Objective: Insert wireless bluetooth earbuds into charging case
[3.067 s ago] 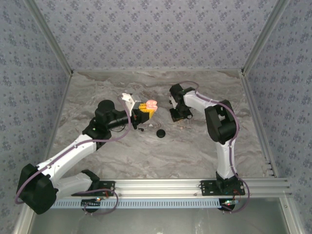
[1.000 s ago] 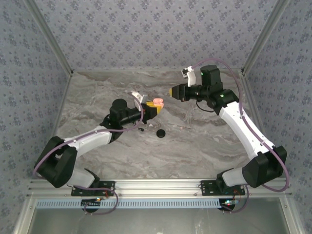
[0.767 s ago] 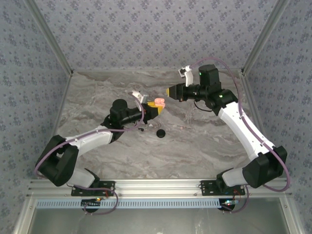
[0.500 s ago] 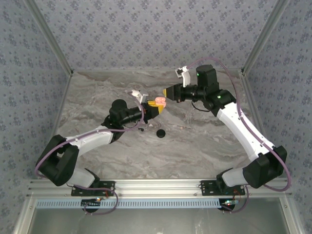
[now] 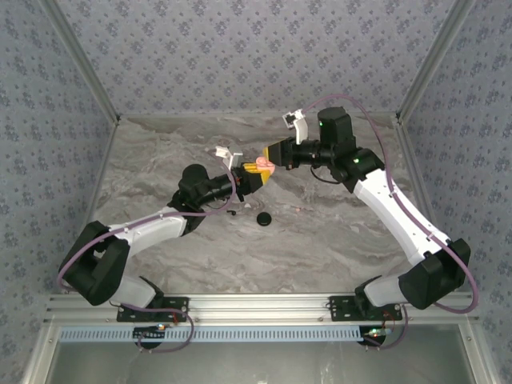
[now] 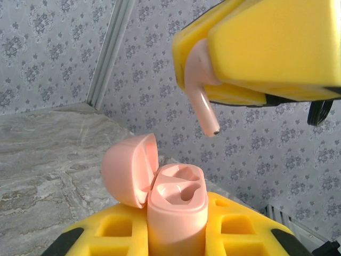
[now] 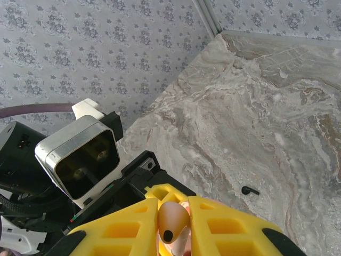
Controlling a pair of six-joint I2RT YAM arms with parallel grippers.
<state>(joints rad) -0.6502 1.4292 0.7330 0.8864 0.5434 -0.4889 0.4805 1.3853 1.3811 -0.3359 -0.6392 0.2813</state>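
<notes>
My left end effector [image 5: 250, 181] is clenched on a glossy pink plastic charging case [image 6: 177, 209]. The case stands upright between yellow foam pads [image 6: 234, 230], with its rounded lid [image 6: 129, 169] hinged open to the left. Just above the case and not touching it, my right end effector [image 5: 277, 152] grasps a pink stemmed wireless earbud [image 6: 200, 98], stem pointing down. A round black piece [image 5: 263, 218] lies on the marbled grey tabletop [image 5: 336, 240], near the case.
</notes>
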